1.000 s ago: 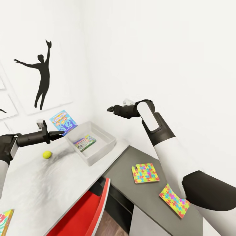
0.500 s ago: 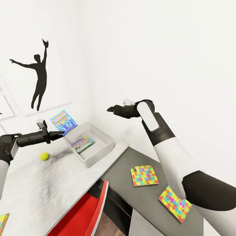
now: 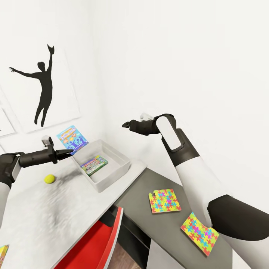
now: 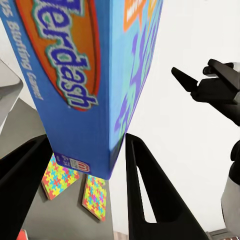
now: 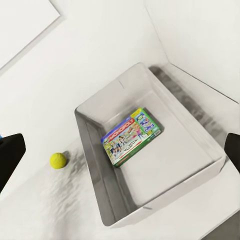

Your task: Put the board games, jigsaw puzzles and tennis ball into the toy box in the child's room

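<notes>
1. The left end effector (image 3: 68, 152) pinches the bright blue flat board game box with orange print (image 3: 72, 139) by its lower edge and holds it upright in the air, near the far left rim of the toy box; in the left wrist view the box (image 4: 95, 80) stands between the two dark fingers (image 4: 150, 190).
2. The right end effector (image 3: 124, 124) hangs high over the toy box; its dark fingertips (image 5: 10, 155) sit at the opposite edges of the right wrist view, spread wide and holding nothing.
3. The shallow light grey toy box with flared sides (image 3: 119, 160) rests on the pale grey mottled surface (image 3: 48, 213), close to the white wall corner.
4. A green-edged board game box with a colourful white cover (image 5: 131, 136) lies flat inside the toy box, tilted relative to its walls.
5. The small yellow-green tennis ball (image 3: 49, 179) sits on the pale surface, to the left of the toy box and apart from it.
6. Two multicoloured jigsaw puzzle panels with jagged edges lie on the lower dark grey cabinet top (image 3: 149, 220): one (image 3: 164, 200) nearer the toy box, the other (image 3: 199, 233) beside the right arm.
7. A red chair (image 3: 97, 243) stands below the surface's edge.
</notes>
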Controlling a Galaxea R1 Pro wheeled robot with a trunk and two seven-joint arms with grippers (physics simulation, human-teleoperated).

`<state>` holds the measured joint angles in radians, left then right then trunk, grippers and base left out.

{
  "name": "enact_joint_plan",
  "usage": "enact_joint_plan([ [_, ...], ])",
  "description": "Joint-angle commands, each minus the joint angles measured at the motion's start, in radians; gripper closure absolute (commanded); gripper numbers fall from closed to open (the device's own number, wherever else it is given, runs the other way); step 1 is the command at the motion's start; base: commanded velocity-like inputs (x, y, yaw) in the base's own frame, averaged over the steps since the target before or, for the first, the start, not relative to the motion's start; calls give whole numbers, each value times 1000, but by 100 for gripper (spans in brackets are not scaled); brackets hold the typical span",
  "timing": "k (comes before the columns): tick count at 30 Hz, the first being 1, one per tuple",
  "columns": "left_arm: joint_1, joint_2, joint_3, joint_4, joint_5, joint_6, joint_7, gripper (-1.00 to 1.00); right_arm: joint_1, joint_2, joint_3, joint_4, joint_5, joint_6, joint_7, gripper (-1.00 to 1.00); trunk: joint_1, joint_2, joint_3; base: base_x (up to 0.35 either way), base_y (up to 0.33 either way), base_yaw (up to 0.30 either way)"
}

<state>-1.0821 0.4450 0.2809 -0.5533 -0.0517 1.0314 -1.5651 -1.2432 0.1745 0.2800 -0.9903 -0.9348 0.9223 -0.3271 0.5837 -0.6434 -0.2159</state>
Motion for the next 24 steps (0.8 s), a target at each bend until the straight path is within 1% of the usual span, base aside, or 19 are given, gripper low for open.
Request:
enact_joint_plan([
  [1,-1,0,6,0,-4,8,-6,100,-1,0,1,-1,-10,1,-10,-100,0,-1,-2,0,0,0],
  [4,-1,1,21,0,4,7,-6,100,-1,0,1,-1,-10,1,-10,-100,0,-1,-2,0,0,0],
  [8,-1,0,28,2,8,9,-6,100,-1,0,1,-3,-10,1,-11,-100,0,-1,-2,0,0,0],
  [14,-2,-1,26,9,0,15,-6,100,0,0,4,-98,-7,11,-17,-100,0,-1,-2,0,0,0],
  [18,-2,-19,24,11,-2,16,-6,100,1,0,1,-135,-9,21,-19,-100,0,-1,-2,0,0,0],
  [19,-3,-35,24,12,-2,16,2,100,1,0,0,-144,-9,36,-19,-100,0,-1,-2,0,0,0],
  [24,-3,-43,24,12,-2,16,8,100,3,0,-1,-165,-9,39,-20,-100,0,-1,-2,0,0,0],
])
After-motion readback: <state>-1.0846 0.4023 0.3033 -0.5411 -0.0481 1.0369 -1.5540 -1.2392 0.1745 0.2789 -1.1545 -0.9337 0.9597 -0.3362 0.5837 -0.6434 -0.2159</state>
